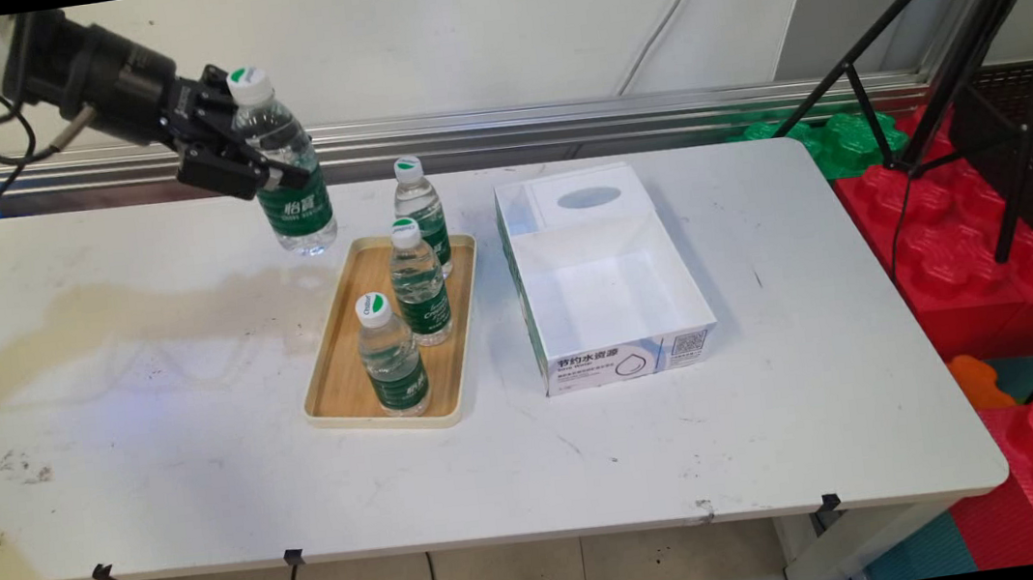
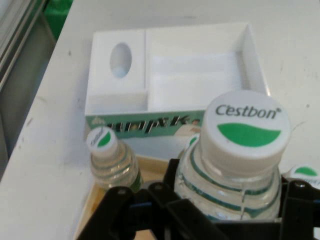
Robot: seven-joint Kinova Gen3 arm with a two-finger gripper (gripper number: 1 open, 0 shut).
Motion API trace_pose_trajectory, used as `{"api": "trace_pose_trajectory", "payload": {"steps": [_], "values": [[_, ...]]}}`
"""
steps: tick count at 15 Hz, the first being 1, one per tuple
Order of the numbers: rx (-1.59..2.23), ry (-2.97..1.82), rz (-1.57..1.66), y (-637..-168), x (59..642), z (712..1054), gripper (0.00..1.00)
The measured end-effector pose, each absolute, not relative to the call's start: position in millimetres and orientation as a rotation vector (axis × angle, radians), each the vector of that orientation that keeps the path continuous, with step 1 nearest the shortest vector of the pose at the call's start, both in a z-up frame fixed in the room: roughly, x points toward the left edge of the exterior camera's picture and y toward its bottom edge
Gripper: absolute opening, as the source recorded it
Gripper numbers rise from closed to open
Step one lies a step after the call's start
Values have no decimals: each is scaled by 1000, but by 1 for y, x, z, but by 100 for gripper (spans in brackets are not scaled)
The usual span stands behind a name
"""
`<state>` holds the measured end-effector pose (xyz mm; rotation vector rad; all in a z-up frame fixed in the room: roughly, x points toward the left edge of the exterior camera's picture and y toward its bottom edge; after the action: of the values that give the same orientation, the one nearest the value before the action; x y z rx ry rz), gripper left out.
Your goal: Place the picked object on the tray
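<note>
My gripper (image 1: 253, 155) is shut on a clear water bottle (image 1: 283, 161) with a green label and a white cap, held upright in the air just left of and behind the wooden tray (image 1: 345, 368). In the hand view the held bottle's cap (image 2: 247, 130) fills the lower right, with the black linkage clamped around its neck and shoulder. Three more bottles stand on the tray: a near one (image 1: 391, 355), a middle one (image 1: 419, 284) and a far one (image 1: 422, 211). One of them (image 2: 111, 162) shows at the lower left of the hand view.
An open white box (image 1: 608, 284) with printed sides stands right of the tray; its inside (image 2: 195, 70) looks bare. A brownish shadow (image 1: 92, 319) spreads over the table's left half. Black tripod legs (image 1: 954, 36) and red and green foam blocks (image 1: 991, 275) lie beyond the right edge.
</note>
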<state>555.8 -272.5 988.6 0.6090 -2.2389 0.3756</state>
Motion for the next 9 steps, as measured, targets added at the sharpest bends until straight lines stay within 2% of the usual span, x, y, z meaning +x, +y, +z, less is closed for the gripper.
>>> {"api": "trace_pose_trajectory", "payload": {"steps": [9], "values": [[706,-2245,406,-304,569,911,0]]}}
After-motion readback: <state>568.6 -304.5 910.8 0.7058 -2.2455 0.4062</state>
